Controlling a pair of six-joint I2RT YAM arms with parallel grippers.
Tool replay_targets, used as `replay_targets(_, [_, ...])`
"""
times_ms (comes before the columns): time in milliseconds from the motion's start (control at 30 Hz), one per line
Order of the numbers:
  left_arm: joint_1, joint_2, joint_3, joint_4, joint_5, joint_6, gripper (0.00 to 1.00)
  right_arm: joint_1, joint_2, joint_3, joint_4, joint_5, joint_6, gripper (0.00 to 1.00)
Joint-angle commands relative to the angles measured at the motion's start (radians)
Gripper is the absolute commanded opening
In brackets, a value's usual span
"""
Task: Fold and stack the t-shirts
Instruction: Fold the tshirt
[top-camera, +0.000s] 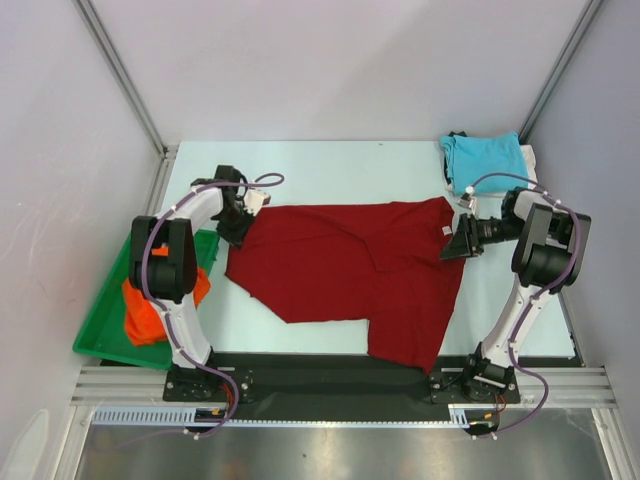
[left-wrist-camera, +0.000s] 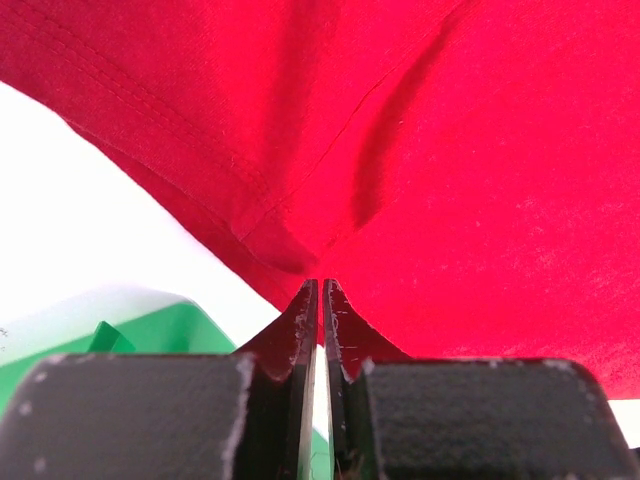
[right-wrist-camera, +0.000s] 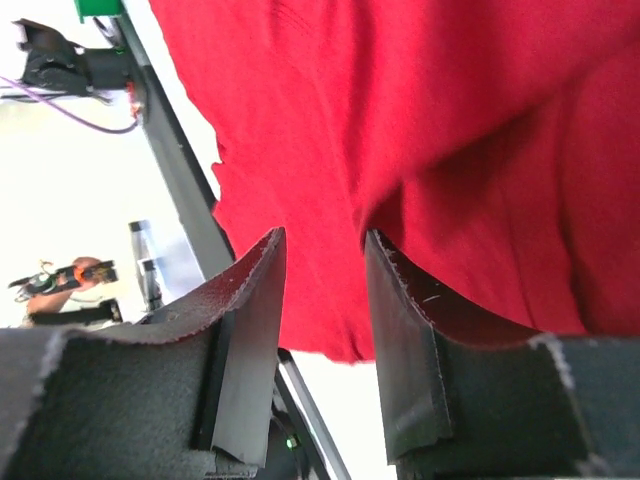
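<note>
The large dark red t-shirt (top-camera: 350, 275) lies spread, partly folded, in the middle of the white table. My left gripper (top-camera: 240, 226) is at its far left corner. In the left wrist view the jaws (left-wrist-camera: 321, 287) are shut on the shirt's edge (left-wrist-camera: 420, 150), and creases run to the tips. My right gripper (top-camera: 462, 240) is at the shirt's right edge, open. In the right wrist view the red cloth (right-wrist-camera: 420, 110) lies just beyond the fingers (right-wrist-camera: 323, 240). The turquoise t-shirt (top-camera: 483, 160) lies folded at the back right. The orange t-shirt (top-camera: 150, 310) lies bunched in the tray.
A green plastic tray (top-camera: 100, 340) sits at the left table edge beside the left arm; its corner shows in the left wrist view (left-wrist-camera: 150, 335). A black strip (top-camera: 340, 370) runs along the near edge under the shirt's hanging corner. Grey walls enclose the table.
</note>
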Motion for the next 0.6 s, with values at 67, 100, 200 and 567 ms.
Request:
replay_targets(67, [0.000, -0.060, 0.064, 0.000, 0.002, 0.011, 0.10, -0.042, -0.093, 0.106, 0.003, 0.119, 0.026, 0.43])
replay_targets(100, [0.000, -0.059, 0.073, 0.003, 0.000, 0.003, 0.10, -0.042, -0.102, 0.118, 0.026, 0.133, 0.049, 0.43])
replay_targets(200, [0.003, -0.031, 0.124, -0.006, -0.003, -0.011, 0.13, -0.027, -0.127, 0.150, 0.158, 0.199, 0.153, 0.44])
replay_targets(567, [0.027, 0.121, 0.281, -0.034, -0.069, -0.066, 0.17, 0.085, 0.028, 0.383, 0.233, 0.363, 0.222, 0.45])
